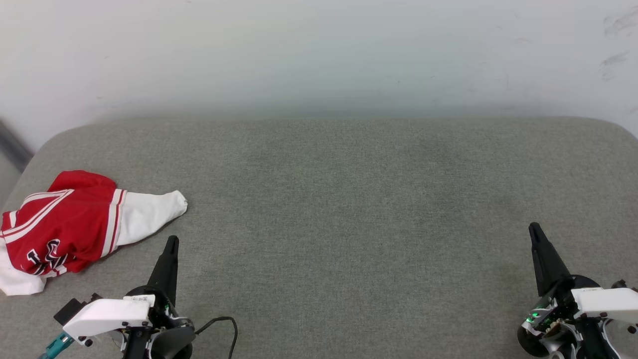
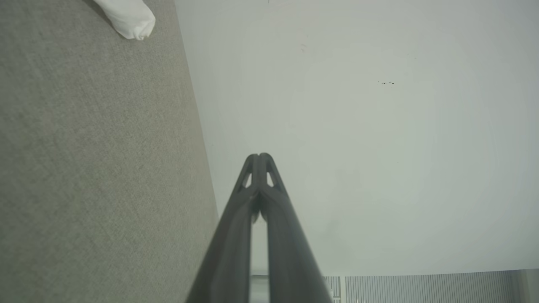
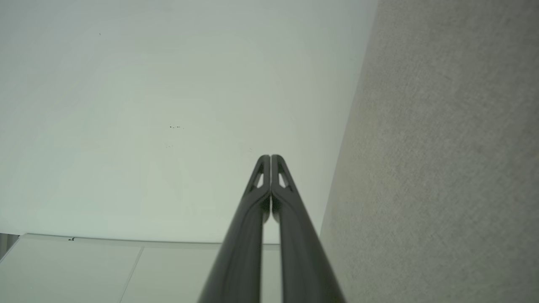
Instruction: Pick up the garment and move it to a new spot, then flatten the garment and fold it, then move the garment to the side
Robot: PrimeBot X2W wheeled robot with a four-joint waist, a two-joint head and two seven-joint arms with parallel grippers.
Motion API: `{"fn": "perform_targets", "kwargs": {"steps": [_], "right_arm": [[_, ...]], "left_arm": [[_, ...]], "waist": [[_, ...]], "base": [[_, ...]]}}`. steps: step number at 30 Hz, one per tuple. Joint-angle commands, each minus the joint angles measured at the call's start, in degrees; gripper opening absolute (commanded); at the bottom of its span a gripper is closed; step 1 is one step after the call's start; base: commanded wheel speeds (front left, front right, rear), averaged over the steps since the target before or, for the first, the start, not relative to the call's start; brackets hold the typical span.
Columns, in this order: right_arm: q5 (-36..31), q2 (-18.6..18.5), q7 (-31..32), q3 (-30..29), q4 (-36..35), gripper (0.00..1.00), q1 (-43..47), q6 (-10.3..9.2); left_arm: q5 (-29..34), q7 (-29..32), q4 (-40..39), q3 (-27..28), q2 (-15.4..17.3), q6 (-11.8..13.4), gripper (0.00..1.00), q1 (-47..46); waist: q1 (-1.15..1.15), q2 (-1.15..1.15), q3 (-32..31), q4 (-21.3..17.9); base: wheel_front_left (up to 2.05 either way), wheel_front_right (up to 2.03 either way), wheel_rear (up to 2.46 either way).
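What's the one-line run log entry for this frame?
phase: pre-grasp | garment: crumpled, far left of grey surface, untouched | left gripper: shut, empty, near garment, not touching | right gripper: shut, empty, far right

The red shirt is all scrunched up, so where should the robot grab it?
Probably the white sleeve: it sticks out from the crumpled garment toward the left gripper, which is nearest. Come down from above on its free end, opening the shut jaws first.
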Motion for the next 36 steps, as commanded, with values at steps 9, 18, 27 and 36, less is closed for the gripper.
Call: {"fn": "perform_targets", "kwargs": {"steps": [9,18,27,36], "right_arm": [[0.22,0.21,-0.09,0.01,0.06,0.0,-0.66,-0.02],[0.21,0.22,-0.09,0.01,0.06,0.0,-0.66,-0.02],[-0.04,0.01,-0.04,0.05,0.6,1.0,0.56,-0.01],[-0.9,-0.01,-2.4,1.17,-1.27,1.0,0.93,-0.01]], "left_arm": [[0.1,0.09,0.0,0.05,-0.1,-0.17,0.0,-0.35],[0.1,0.09,0.0,0.05,-0.1,-0.17,0.0,-0.35],[-0.01,-0.07,0.65,-0.19,-0.04,0.02,1.0,0.4],[0.48,-2.68,-1.24,-3.65,-0.02,0.03,1.0,-0.15]], "waist": [[0.0,0.0,0.0,0.0],[0.0,0.0,0.0,0.0],[0.0,0.0,0.0,0.0],[0.0,0.0,0.09,-0.02]], "base": [[0.0,0.0,0.0],[0.0,0.0,0.0],[0.0,0.0,0.0],[0.0,0.0,0.0]]}}
